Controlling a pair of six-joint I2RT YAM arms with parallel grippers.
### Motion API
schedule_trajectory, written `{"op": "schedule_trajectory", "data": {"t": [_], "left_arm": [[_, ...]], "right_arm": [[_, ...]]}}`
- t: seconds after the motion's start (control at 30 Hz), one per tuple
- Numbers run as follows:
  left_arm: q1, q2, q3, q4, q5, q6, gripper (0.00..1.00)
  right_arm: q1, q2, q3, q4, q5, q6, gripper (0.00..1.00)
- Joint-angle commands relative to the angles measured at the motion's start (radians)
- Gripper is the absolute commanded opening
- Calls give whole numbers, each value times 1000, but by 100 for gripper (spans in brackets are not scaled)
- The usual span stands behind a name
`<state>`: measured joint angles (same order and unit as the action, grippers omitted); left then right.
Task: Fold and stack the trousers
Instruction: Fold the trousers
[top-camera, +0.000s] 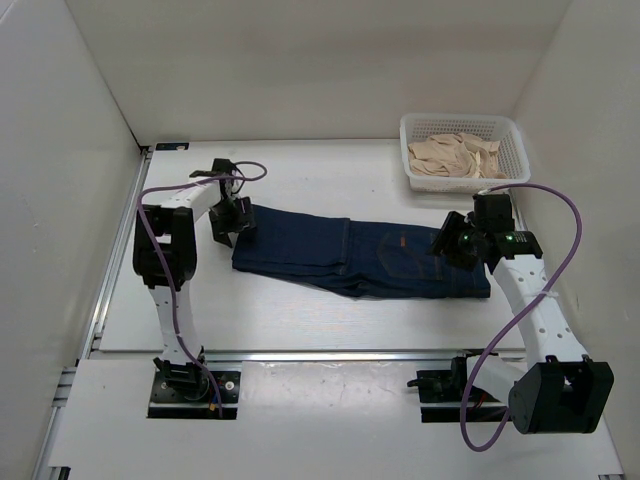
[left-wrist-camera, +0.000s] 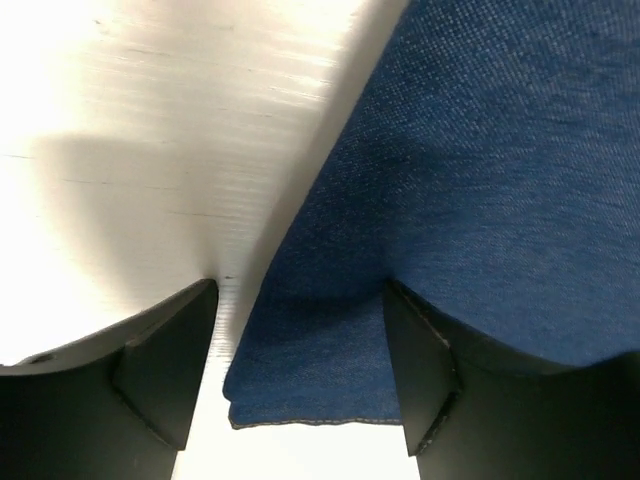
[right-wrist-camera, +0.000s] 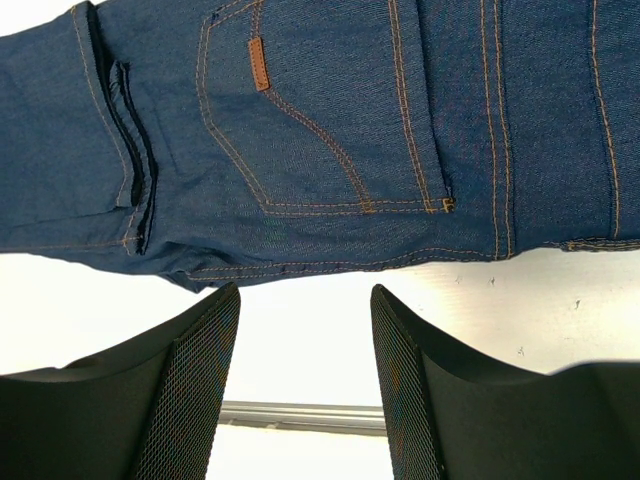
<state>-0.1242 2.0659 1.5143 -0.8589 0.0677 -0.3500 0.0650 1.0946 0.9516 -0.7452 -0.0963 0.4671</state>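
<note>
Left hand (left-wrist-camera: 300, 292) stands open astride the folded end of the trousers (top-camera: 350, 255), which lie across the worktop (top-camera: 300, 325), legs toward 9 o'clock, waist toward 3 o'clock. Right hand (right-wrist-camera: 305, 295) hovers open beside the waist. Probably a fold starts: the left must pinch cloth first.

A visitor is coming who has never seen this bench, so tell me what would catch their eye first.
The dark blue jeans lie stretched across the middle of the white table, folded legs by the left pincer, waist by the right pincer; both pincers stand open. A white basket of beige cloth sits at the far right corner.
</note>
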Motion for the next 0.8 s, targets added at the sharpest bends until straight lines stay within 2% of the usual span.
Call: {"op": "schedule_trajectory", "data": {"t": [0.0,0.03,0.1,0.13,0.2,0.3,0.43,0.6,0.67,0.77], "left_arm": [[20,20,-12,24,169,35,68],[20,20,-12,37,200,46,59],[30,20,-22,46,275,55,32],[31,20,-22,46,291,55,11],[40,5,-22,46,302,69,10],[76,-94,-22,35,178,34,10],[161,-223,55,-44,5,22,10],[161,-263,329,-190,-80,48,10],[127,-263,433,-255,-118,66,10],[92,-263,521,-301,-118,66,10]], "right_arm": [[-4,-28,-5,6,-19,2,60],[-4,-29,-5,6,-19,2,60],[-4,-29,-5,6,-10,2,60],[-4,-29,-5,6,-10,2,60],[-4,-29,4,6,-10,2,60],[-4,-29,4,6,-10,2,60],[-4,-29,-5,6,-10,2,60],[-4,-29,-5,6,-10,2,60],[-4,-29,-5,15,-10,2,60],[-4,-29,-5,15,-10,2,60]]}}
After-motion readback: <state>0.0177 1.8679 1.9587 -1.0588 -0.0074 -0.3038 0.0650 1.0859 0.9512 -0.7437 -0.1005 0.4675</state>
